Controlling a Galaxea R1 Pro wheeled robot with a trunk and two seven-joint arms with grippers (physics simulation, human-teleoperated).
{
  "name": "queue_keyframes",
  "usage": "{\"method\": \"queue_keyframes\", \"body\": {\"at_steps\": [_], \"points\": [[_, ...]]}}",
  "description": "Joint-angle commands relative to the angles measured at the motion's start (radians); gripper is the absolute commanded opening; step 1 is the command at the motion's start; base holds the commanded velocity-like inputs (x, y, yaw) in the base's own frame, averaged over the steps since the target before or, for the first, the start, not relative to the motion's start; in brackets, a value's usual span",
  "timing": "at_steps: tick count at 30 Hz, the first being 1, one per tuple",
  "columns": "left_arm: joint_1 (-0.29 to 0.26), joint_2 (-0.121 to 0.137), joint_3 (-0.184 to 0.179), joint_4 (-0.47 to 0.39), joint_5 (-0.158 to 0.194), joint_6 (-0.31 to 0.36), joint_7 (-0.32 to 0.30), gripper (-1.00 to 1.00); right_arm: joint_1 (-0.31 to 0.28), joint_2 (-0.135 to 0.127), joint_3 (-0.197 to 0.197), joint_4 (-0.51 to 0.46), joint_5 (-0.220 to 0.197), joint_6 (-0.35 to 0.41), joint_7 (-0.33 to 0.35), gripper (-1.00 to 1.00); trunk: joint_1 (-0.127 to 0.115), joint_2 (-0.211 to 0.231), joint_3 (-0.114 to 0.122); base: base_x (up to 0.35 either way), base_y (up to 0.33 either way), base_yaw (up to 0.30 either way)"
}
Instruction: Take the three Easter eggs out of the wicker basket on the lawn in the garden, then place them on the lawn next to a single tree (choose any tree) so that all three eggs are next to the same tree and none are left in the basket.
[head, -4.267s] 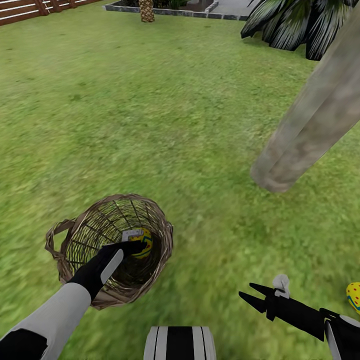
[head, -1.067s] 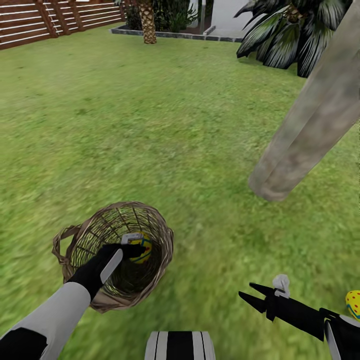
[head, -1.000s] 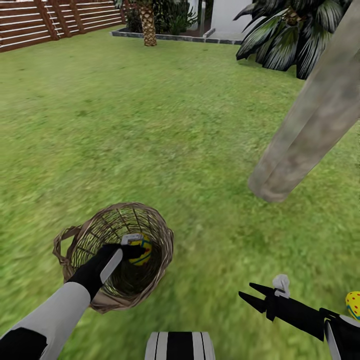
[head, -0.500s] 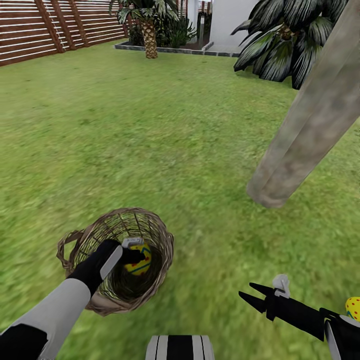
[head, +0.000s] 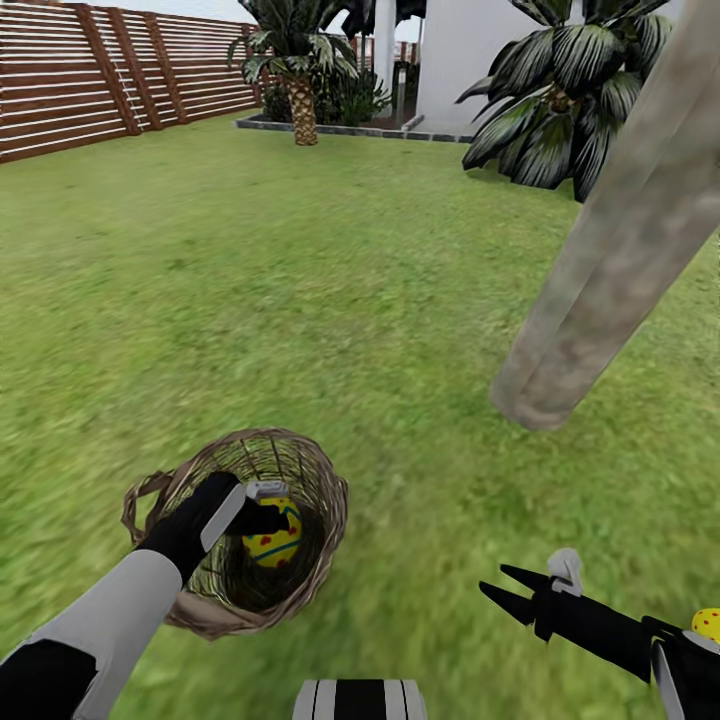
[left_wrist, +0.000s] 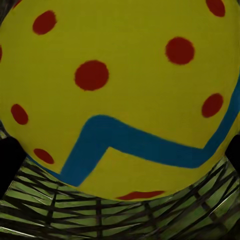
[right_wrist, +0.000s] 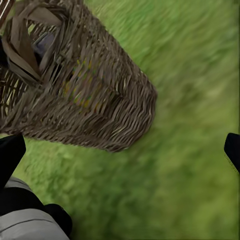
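Easter egg 1 (head: 272, 537), yellow with a blue zigzag band and red dots, is seen inside the wicker basket (head: 322, 512), clasped between the black fingers of the left gripper (head: 268, 518). In the left wrist view the egg (left_wrist: 120, 90) is seen close up, with the dark fingertips (left_wrist: 9, 160) at both sides of it and the basket's open weave (left_wrist: 100, 215) behind it. The basket is set on the lawn (head: 300, 280), with a loop handle (head: 143, 497) on its far-left side. The right gripper (head: 502, 589) is held low over the grass, well apart from the basket, its 2 pointed fingers spread and nothing between them. A 2nd egg (head: 708, 624) is partly seen at the frame edge beside the right arm. The tree (head: 610, 270), with a thick mottled grey-brown trunk, rises from the lawn ahead and to the right. A slatted wooden fence (head: 90, 85), a palm (head: 300, 95) and a dark shrub (head: 560, 110) are seen at the far edge of the grass.
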Motion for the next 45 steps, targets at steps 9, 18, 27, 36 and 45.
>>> {"method": "queue_keyframes", "body": {"at_steps": [9,18,27,36,45], "points": [[-0.003,0.0,-0.006,0.001,0.009,0.006,0.011,-1.0,-0.001,0.0,-0.001,0.0,0.007,0.009,0.005,1.0,-0.004,0.002,0.034,0.0,0.0,0.0],[-0.003,0.0,-0.006,0.003,0.009,0.018,0.025,-1.0,-0.001,0.002,0.0,0.001,0.005,0.009,0.008,1.0,-0.008,0.004,0.069,-0.049,0.0,0.0],[-0.002,0.0,-0.006,0.0,0.011,0.022,0.061,-1.0,-0.001,0.002,0.0,0.002,0.006,0.009,0.009,1.0,-0.012,0.006,0.104,-0.044,0.0,0.0],[-0.002,0.0,-0.006,-0.001,0.011,0.027,0.062,-1.0,-0.001,0.002,0.003,0.003,0.008,0.009,0.009,1.0,-0.016,0.008,0.139,-0.021,0.0,0.0],[-0.003,0.0,-0.006,-0.003,0.011,0.071,0.062,-1.0,-0.001,0.002,0.004,0.004,0.009,0.009,0.008,1.0,-0.02,0.01,0.173,-0.027,0.0,0.0]]}}
